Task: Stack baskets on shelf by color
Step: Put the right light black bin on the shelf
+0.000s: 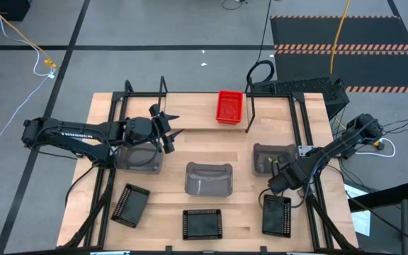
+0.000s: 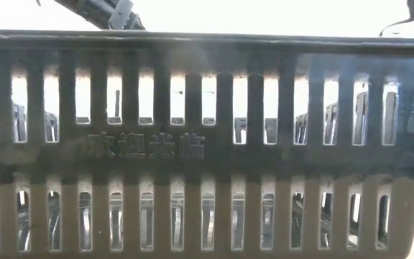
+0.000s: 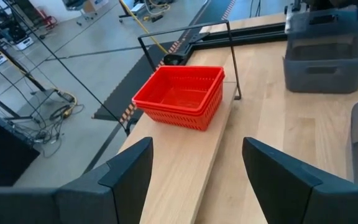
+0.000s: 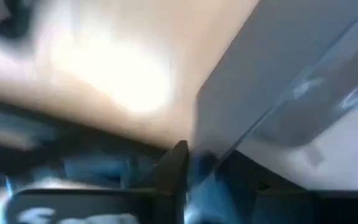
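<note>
My left gripper (image 1: 170, 126) hovered with its fingers spread wide and empty at the near edge of the shelf (image 1: 197, 122), bare light board running ahead to the red baskets (image 1: 229, 105), nested by the black wire frame (image 1: 249, 113); my right gripper (image 1: 275, 178) sat low at the rim of a grey basket (image 1: 273, 157), whether clamped I could not tell; two more grey baskets (image 1: 208, 178) and three perforated black baskets (image 1: 202, 223) lay on the table (image 1: 239, 227).
</note>
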Robot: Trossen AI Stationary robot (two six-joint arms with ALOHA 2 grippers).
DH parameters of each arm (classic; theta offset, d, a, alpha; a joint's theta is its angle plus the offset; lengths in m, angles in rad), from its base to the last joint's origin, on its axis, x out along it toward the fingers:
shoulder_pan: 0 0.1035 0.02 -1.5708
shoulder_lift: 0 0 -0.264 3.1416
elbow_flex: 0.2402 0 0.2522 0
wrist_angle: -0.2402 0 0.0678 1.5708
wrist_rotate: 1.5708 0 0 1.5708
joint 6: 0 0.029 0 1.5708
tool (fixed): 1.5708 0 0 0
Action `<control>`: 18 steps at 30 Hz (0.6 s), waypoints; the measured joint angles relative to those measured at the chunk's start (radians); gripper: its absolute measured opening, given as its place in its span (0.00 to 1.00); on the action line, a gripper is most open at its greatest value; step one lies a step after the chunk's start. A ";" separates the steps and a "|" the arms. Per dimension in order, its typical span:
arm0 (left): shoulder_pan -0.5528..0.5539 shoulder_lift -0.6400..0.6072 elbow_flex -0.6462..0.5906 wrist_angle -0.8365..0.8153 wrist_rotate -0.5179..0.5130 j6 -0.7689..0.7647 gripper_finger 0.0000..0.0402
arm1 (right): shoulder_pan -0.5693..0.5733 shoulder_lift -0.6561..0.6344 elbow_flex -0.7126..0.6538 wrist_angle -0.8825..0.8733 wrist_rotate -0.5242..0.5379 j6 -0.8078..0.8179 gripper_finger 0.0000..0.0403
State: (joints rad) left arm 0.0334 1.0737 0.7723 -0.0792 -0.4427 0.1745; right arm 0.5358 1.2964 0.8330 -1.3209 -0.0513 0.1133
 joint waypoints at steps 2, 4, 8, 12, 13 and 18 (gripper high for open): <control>0.000 0.000 0.000 0.000 0.000 -0.002 0.62 | -0.009 0.000 0.002 0.105 -0.002 0.031 0.10; 0.000 0.000 0.000 0.000 0.000 -0.004 0.62 | -0.027 -0.003 0.005 0.200 0.007 0.058 0.04; 0.000 0.000 0.000 0.002 0.000 -0.004 0.62 | -0.083 -0.002 0.018 0.378 0.026 0.127 0.02; 0.000 0.000 0.000 0.006 0.000 -0.001 0.62 | -0.151 0.001 0.019 0.506 0.103 0.205 0.04; 0.000 0.000 0.000 0.006 0.000 -0.001 0.62 | -0.171 0.001 0.019 0.513 0.102 0.207 0.04; 0.000 0.000 0.000 0.002 0.000 0.000 0.62 | -0.251 0.001 0.019 0.508 0.093 0.295 0.04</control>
State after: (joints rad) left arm 0.0334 1.0737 0.7723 -0.0768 -0.4431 0.1740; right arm 0.2844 1.2972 0.8520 -0.8130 0.0417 0.4088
